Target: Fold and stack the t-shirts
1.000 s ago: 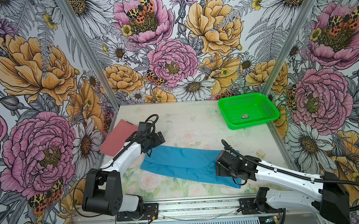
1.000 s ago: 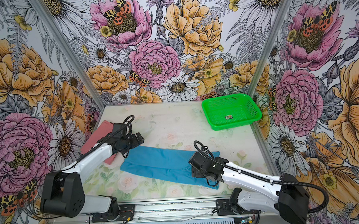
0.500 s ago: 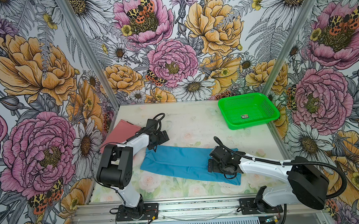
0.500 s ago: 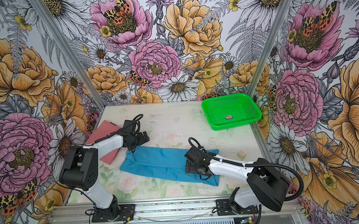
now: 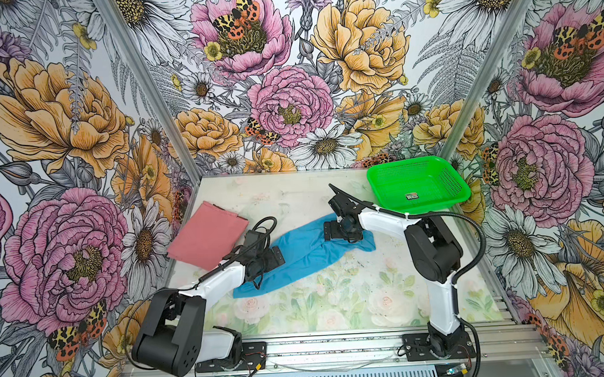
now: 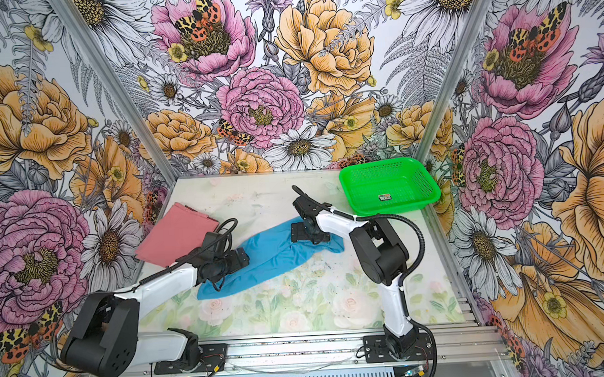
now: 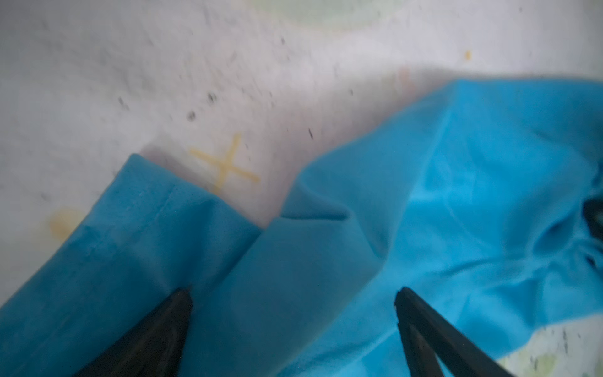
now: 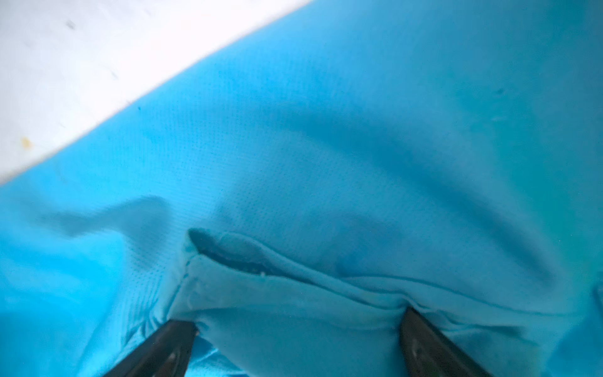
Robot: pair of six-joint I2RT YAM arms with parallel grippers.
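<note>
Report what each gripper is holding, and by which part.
Nothing is held. The left gripper and right gripper are both open, fingers spread over opposite ends of the blue t-shirt.

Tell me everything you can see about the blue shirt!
The blue shirt is plain, soft, sky-blue cloth, folded into a long, rumpled strip lying slantwise across the middle of the table. Stitched hems show. The left end effector and the right end effector stand at its two ends, jaws open over the cloth.

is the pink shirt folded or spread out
Folded. In both top views the pink shirt lies flat as a compact rectangle with straight edges, and no sleeves or collar stick out.
</note>
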